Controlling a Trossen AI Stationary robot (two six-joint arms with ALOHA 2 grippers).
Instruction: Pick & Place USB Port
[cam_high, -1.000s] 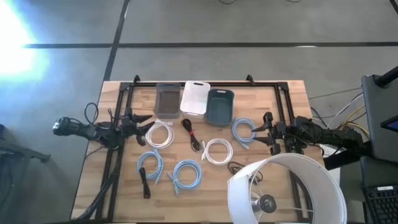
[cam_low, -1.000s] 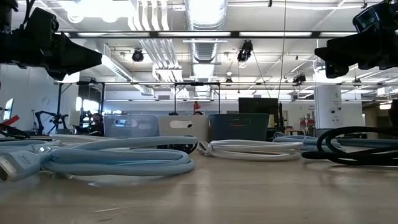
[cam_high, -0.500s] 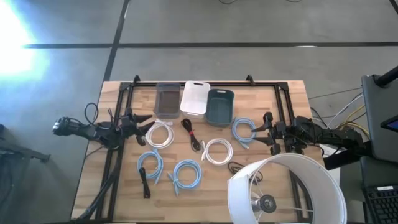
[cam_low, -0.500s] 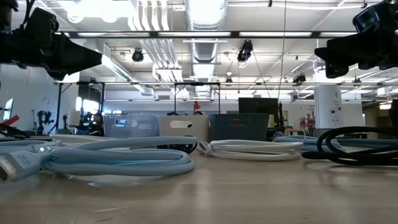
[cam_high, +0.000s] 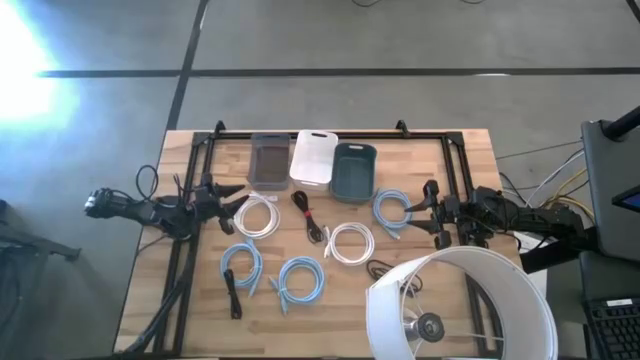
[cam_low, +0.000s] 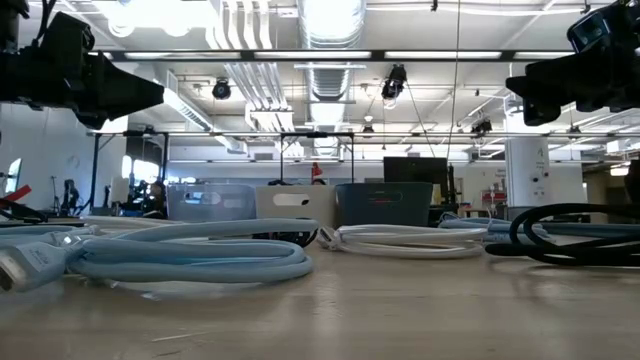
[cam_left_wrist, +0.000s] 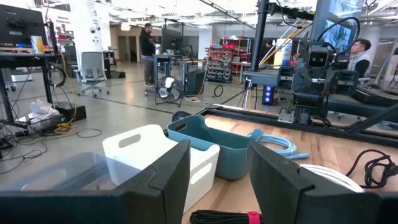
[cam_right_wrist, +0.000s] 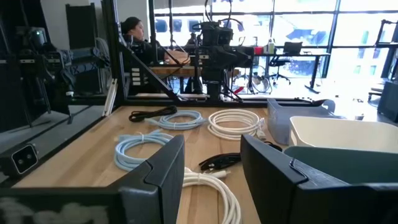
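Left end effector (cam_high: 232, 198) and right end effector (cam_high: 428, 212) hover above opposite worktop (cam_high: 180, 300) edges, fingers apart, empty; coiled cables (cam_high: 300, 280) lie between.

Worktop (cam_high: 150, 300), pale natural wood with visible plank grain; frame (cam_high: 330, 134) along its far edge, black; three bins by that edge: translucent grey bin (cam_high: 267, 162), white bin (cam_high: 313, 157), teal bin (cam_high: 353, 170); coiled cables: white cable (cam_high: 258, 215) and second white cable (cam_high: 350, 243), light blue cables (cam_high: 300, 281) toward the near edge, another light blue cable (cam_high: 396, 212) nearer the right edge; black cable (cam_high: 310, 215) with a red band; lampshade (cam_high: 460, 305) at the near right corner, white.
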